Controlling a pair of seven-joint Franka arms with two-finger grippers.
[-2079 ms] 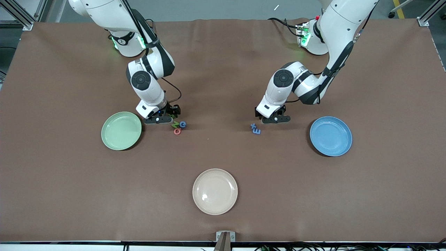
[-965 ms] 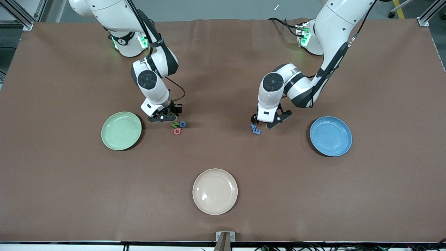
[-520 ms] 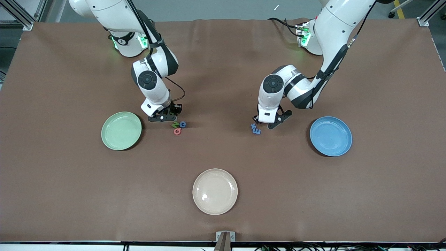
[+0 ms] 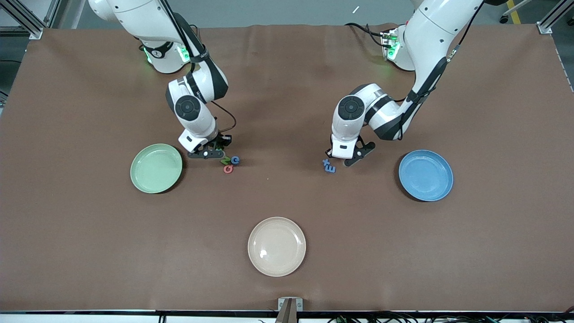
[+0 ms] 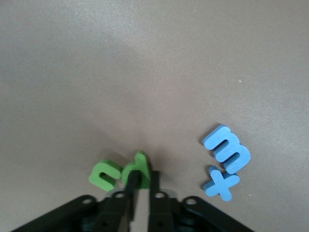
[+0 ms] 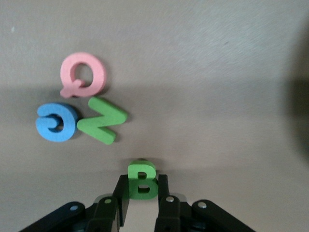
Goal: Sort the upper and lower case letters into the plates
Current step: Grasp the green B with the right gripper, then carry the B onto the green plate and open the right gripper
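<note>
Brown table, left hand [image 5: 140,186] now clamped on green d [image 5: 136,170], right hand [image 6: 141,193] now clamped on green B [image 6: 142,180]

The brown surface [image 4: 287,89] is carrying a beige plate [image 4: 276,246], a green plate [image 4: 156,168] and blue plate [image 4: 425,175] sitting farther from the camera, with foam letters [image 4: 231,164] lying between those two.

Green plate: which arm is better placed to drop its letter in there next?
Right. The right gripper, jaws shut on the green B, is beside the green plate; the left gripper, holding another green letter, is toward the blue plate.
</note>
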